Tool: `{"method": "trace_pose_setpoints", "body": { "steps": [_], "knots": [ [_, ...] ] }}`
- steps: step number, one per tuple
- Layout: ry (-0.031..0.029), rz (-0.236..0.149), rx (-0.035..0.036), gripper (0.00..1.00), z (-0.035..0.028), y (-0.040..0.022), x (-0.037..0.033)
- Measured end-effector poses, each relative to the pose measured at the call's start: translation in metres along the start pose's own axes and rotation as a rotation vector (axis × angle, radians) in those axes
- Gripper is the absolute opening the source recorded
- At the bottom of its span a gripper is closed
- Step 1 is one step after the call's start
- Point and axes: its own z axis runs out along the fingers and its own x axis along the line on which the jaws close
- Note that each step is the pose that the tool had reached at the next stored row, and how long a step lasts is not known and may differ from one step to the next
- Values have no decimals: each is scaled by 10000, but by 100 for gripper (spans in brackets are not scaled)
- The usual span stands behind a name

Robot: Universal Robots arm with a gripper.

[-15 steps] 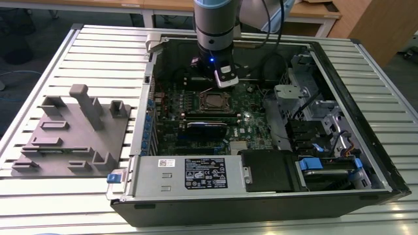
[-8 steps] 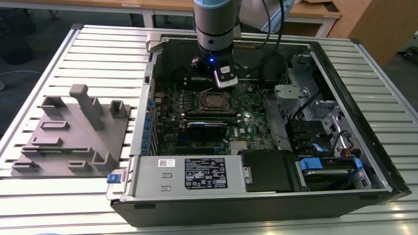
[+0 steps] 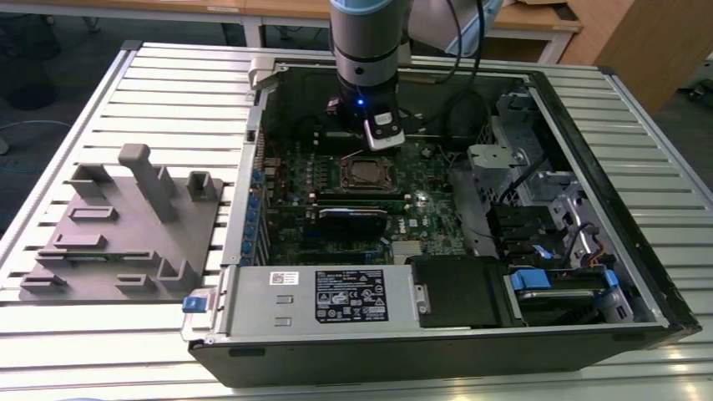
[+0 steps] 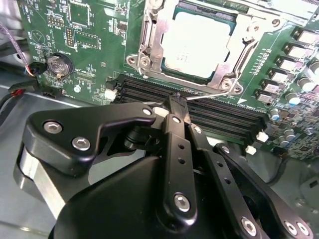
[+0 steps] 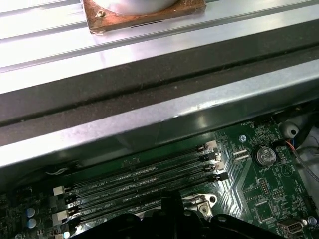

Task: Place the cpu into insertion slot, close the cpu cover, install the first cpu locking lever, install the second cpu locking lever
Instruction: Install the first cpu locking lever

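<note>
The cpu (image 4: pixel 199 42), a dull silver square, lies flat in the insertion slot (image 3: pixel 366 174) on the green motherboard. The cpu cover (image 4: pixel 148 35), a metal frame with a cut-out middle, lies down around the chip. A thin wire locking lever (image 4: pixel 212 94) runs along the socket's edge beside the memory slots. Its free end meets the tips of my gripper (image 4: pixel 178 101), whose black fingers (image 4: pixel 174 129) are pressed together. I cannot tell whether the wire is pinched between them. In the exterior view my gripper (image 3: pixel 382 144) hangs inside the open case just behind the socket. The gripper's tip (image 5: pixel 172 201) also shows in the first wrist view.
Long black memory slots (image 4: pixel 224 119) lie under my gripper, beside the socket. A coin battery (image 4: pixel 60 64) sits on the board. The case wall (image 5: pixel 149 94) rises close behind. A power supply box (image 3: pixel 323 296), a black card (image 3: pixel 351 213) and a grey fixture (image 3: pixel 123 225) are also in view.
</note>
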Motion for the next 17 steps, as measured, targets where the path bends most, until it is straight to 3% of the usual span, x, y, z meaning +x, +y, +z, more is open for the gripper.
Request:
{"method": "trace_pose_setpoints", "body": {
  "steps": [6,17],
  "knots": [
    [-54,204,12,10,5,-3,7],
    [-99,359,7,10,16,-10,39]
  ]
}}
